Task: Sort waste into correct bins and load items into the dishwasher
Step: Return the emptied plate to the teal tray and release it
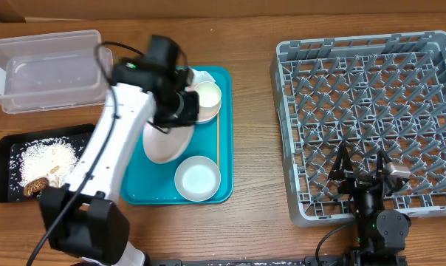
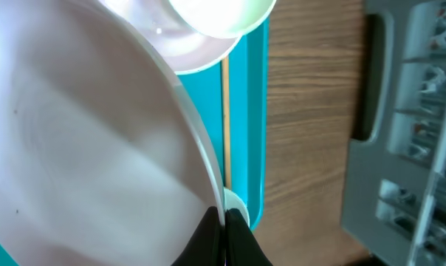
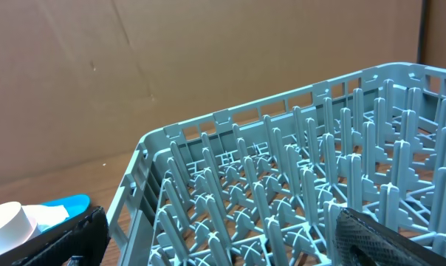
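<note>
Across the right half of the overhead frame sat the grey dish rack [image 1: 367, 118], the right gripper [image 1: 362, 164] raised over its near half. The right wrist view made plain that its fingers were spread wide with nothing between them. At upper left lay the clear tub [image 1: 46, 70]. At centre was the teal tray [image 1: 224, 166], and at lower left the black tray [image 1: 5, 159], which held white crumbs [image 1: 46, 157] and a brown lump [image 1: 35, 186]. Over the teal tray, the pale pink plate [image 1: 164, 144] was half hidden under the left arm. The blue-white bowl [image 1: 197, 179] sat below it and the white cup [image 1: 207, 98] above. From overhead the grip could not be seen. The left wrist view showed the left gripper [image 2: 224, 235] pinching the plate's rim, with a thin wooden stick [image 2: 225, 111] just beyond.
</note>
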Available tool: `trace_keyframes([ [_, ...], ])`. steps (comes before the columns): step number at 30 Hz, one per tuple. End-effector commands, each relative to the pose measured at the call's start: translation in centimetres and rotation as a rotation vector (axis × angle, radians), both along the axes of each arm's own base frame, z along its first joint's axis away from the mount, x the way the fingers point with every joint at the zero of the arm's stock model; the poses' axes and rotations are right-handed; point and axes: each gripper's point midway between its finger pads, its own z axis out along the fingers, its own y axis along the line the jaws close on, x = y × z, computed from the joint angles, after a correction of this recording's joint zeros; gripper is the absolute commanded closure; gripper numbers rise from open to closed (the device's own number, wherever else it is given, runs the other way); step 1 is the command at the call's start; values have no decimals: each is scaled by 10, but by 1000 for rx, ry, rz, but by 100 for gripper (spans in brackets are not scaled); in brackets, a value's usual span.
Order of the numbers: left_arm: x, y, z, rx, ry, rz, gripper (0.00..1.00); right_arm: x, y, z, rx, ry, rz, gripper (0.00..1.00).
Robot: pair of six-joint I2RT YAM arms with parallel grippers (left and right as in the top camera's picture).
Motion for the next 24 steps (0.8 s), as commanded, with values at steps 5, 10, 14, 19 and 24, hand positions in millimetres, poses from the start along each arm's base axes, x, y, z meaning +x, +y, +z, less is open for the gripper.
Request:
trace_keyframes([
  [5, 1, 8, -30, 169, -47, 73, 96, 0, 0, -1, -4, -6, 0, 0],
  [10, -1, 18, -42, 221, -45, 84, 96, 0, 0, -1, -4, -6, 0, 0],
  [14, -8, 19, -59, 218, -23, 98, 96, 0, 0, -1, -4, -6, 0, 0],
  [19, -6, 12, -68, 177, -32, 93, 96, 0, 0, -1, -4, -6, 0, 0],
  [24, -8, 13, -68, 182, -25, 88, 38, 0, 0, -1, -4, -5, 0, 0],
])
